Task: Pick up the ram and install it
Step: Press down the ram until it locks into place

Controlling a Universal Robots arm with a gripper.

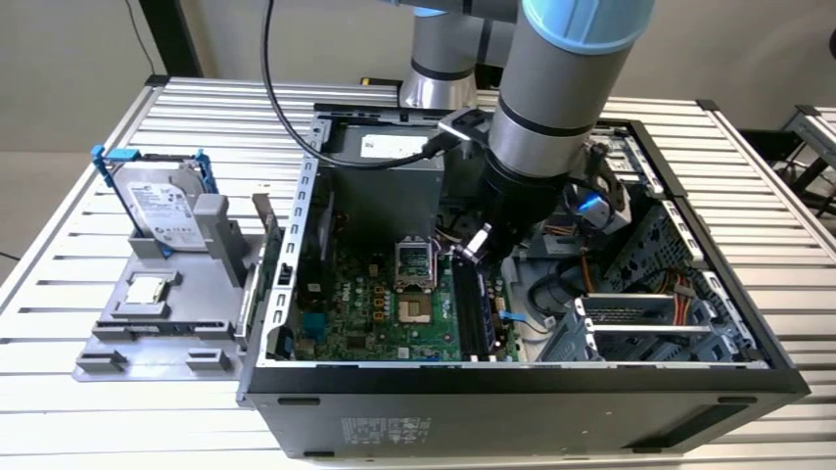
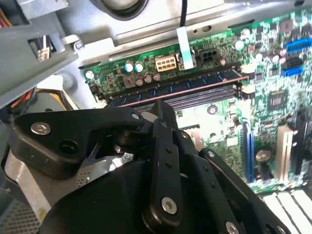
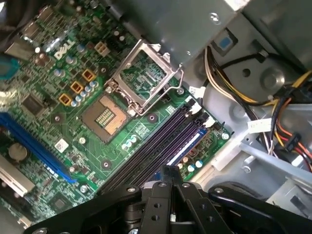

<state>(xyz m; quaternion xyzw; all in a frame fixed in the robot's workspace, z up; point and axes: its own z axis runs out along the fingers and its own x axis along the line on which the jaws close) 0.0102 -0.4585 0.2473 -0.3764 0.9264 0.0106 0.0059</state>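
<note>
Inside case, fingers (image 3: 170,173) pressed together over ram (image 3: 183,146) in slot; exterior view shows hard drive (image 1: 163,206) outside.

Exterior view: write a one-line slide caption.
Robot arm's gripper lowered inside the open computer case, above the motherboard's memory slots.

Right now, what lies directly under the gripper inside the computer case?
Under the gripper run the long dark memory slots on the green motherboard, beside the open CPU socket. The gripper's own body covers the slots' far ends.

Slatted metal table (image 1: 770,245); pale wall (image 1: 66,39) behind.
</note>
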